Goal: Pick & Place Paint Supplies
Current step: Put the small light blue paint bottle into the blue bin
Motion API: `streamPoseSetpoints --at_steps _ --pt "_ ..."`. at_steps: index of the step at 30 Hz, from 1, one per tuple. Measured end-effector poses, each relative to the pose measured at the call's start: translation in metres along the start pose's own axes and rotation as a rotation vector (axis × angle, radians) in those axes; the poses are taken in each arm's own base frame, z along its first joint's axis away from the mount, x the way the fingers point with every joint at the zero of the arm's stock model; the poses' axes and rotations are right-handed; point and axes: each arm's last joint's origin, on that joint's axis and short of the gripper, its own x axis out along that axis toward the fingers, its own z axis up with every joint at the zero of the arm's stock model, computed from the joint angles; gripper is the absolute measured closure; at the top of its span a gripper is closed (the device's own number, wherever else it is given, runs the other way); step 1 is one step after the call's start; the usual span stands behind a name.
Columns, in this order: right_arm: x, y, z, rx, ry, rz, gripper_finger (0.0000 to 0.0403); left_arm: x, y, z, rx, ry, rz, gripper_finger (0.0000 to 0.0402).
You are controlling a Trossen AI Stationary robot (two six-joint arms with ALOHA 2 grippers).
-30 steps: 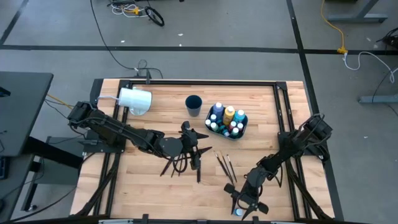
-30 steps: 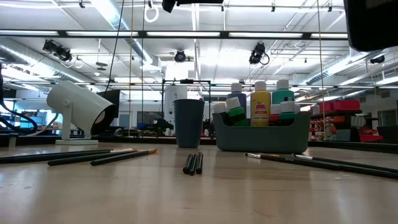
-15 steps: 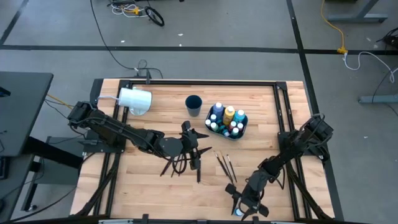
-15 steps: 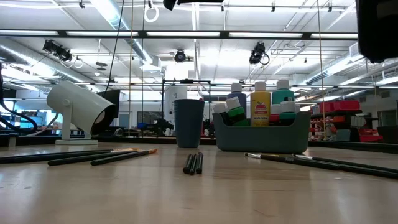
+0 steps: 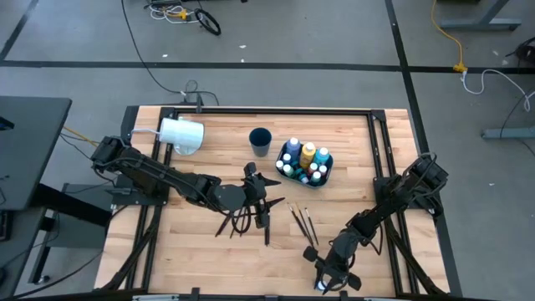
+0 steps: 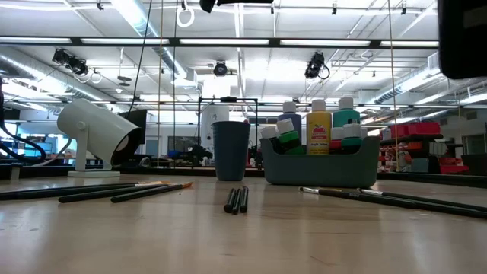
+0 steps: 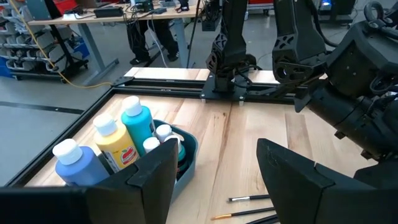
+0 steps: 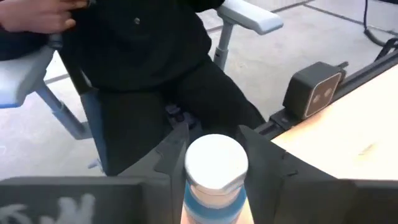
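Down at the near edge of the tabletop [image 5: 209, 242], right claw [image 8: 211, 177] pinching a white-capped blue paint bottle [image 8: 214, 177] between both fingers, cap up. Beyond that bottle, off the tabletop edge, a person in dark clothes [image 8: 155, 56] seated on a chair with pale armrests [image 8: 252, 15], and a small grey camera box [image 8: 317, 93] mounted at the edge.

Left claw [image 7: 214, 180] spread wide, gripping nothing, hovering mid-tabletop over a scatter of paintbrushes [image 5: 242, 219]. More paintbrushes [image 5: 301, 221] lying loose just to the right of that scatter, between the two arms.

Far centre: grey-blue bin [image 5: 328, 171] packed with upright paint bottles [image 5: 308, 155] — blue, yellow, teal, all white-capped, with smaller ones tucked among them. Just left of the bin, apart from it, a dark blue cup [image 5: 261, 140]. Further left, near the far-left corner, a large white cylinder [image 5: 181, 134] lying tilted on its stand.

From table height: cup [image 6: 230, 150] and bin [image 6: 319, 161] side by side, brushes [image 6: 236, 200] flat in front, longer ones [image 6: 99, 190] fanned out at left and others [image 6: 396, 199] at right, nothing blocking the line to the bin.
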Motion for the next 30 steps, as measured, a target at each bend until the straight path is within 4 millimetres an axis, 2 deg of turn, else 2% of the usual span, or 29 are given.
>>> streamPoseSetpoints --at_steps 2,6,10,13,17,19,22,27,30 --pt "-0.003 -0.004 0.006 -0.025 -0.044 -0.021 0.0291 0.0 0.0 0.0 0.0 0.0 0.0 0.0173" --pt "-0.018 -0.011 0.035 -0.032 -0.183 -0.081 0.0291 0.0 0.0 0.0 -0.019 0.0 0.0 0.0173" --pt "-0.043 -0.011 0.06 -0.076 -0.184 -0.225 0.0286 0.0 0.0 0.0 -0.021 0.0 0.0 0.0173" --pt "-0.067 -0.01 0.073 -0.136 -0.086 -0.462 0.028 0.0 0.0 0.0 -0.024 0.0 0.0 0.0173" --pt "-0.103 -0.011 0.081 -0.127 0.066 -0.895 0.029 0.0 0.0 0.0 -0.027 0.0 0.0 0.0173" --pt "-0.117 -0.014 0.081 -0.114 0.111 -1.105 0.029 0.0 0.0 0.0 -0.027 0.0 0.0 0.0173" --pt "-0.135 -0.024 0.07 -0.066 0.148 -1.354 0.0287 0.0 0.0 0.0 -0.028 -0.001 0.0 0.0173" --pt "-0.15 -0.039 0.032 0.03 0.224 -1.507 0.0282 0.0 0.0 0.0 -0.028 -0.001 0.0 0.0173" --pt "-0.157 -0.039 0.028 0.046 0.22 -1.596 0.0289 0.0 0.0 0.0 -0.027 0.0 0.0 0.0173"
